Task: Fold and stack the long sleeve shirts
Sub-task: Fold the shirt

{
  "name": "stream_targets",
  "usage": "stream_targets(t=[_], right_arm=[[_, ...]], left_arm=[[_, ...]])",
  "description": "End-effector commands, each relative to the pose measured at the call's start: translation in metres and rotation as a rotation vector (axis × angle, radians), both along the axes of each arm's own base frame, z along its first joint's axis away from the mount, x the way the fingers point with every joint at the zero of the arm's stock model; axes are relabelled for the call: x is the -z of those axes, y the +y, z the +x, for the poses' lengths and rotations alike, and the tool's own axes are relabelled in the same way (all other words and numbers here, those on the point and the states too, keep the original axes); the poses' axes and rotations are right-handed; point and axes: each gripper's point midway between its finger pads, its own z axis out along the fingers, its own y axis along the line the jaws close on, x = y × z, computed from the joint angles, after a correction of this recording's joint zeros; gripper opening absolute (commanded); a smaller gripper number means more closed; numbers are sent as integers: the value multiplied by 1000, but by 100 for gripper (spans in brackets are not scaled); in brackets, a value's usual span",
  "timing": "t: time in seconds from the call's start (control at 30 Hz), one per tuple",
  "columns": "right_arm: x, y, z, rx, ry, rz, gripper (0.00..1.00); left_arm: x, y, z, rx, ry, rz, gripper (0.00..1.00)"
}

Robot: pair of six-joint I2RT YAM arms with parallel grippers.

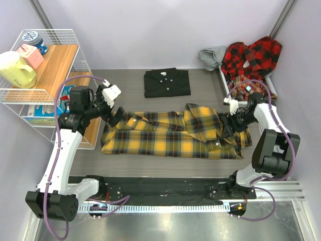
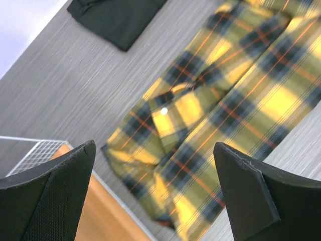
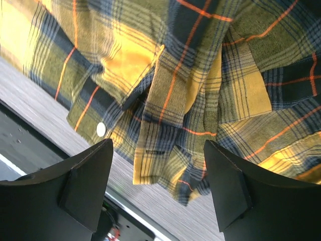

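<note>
A yellow-and-black plaid shirt (image 1: 170, 134) lies spread lengthwise across the middle of the table, its right part folded over. It also shows in the left wrist view (image 2: 225, 110) and the right wrist view (image 3: 190, 75). A folded black shirt (image 1: 167, 83) lies behind it and shows in the left wrist view (image 2: 118, 17). Red-and-black plaid shirts (image 1: 253, 56) are heaped at the back right. My left gripper (image 1: 116, 116) is open above the shirt's left end. My right gripper (image 1: 226, 131) is open, low over the shirt's right end.
A wire shelf rack (image 1: 47, 75) with a wooden board, a yellow mug (image 1: 17, 69) and a pink box stands at the left. A white bin (image 1: 247, 80) holds the red shirts, with a grey cloth (image 1: 213, 56) beside it. A black strip (image 1: 160, 190) runs along the near edge.
</note>
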Motion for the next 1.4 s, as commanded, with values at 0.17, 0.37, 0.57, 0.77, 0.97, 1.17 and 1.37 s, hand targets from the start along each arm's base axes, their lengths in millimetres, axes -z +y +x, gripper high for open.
stream_targets(t=[0.17,0.37,0.57,0.77,0.97,1.17,1.37], right_arm=[[17,11,-13,107,121,62,73],[23,13,-22,111,152,67,72],[-33,50,-8,69,29,310,37],[-85,89,16,76,-65,549,1],[-130,128,60,238,-172,746,1],[-179,176,91,265,-414,822,1],[-201,199,98,332,-423,876,1]], left_arm=[[-8,-25,2,44,74,-173,100],[-6,-30,3,63,88,-183,100],[1,-33,4,57,115,-189,100],[14,-44,10,42,151,-120,93],[19,-90,16,60,160,-127,99],[0,-161,25,63,156,-271,100],[-8,-219,37,104,157,-332,100]])
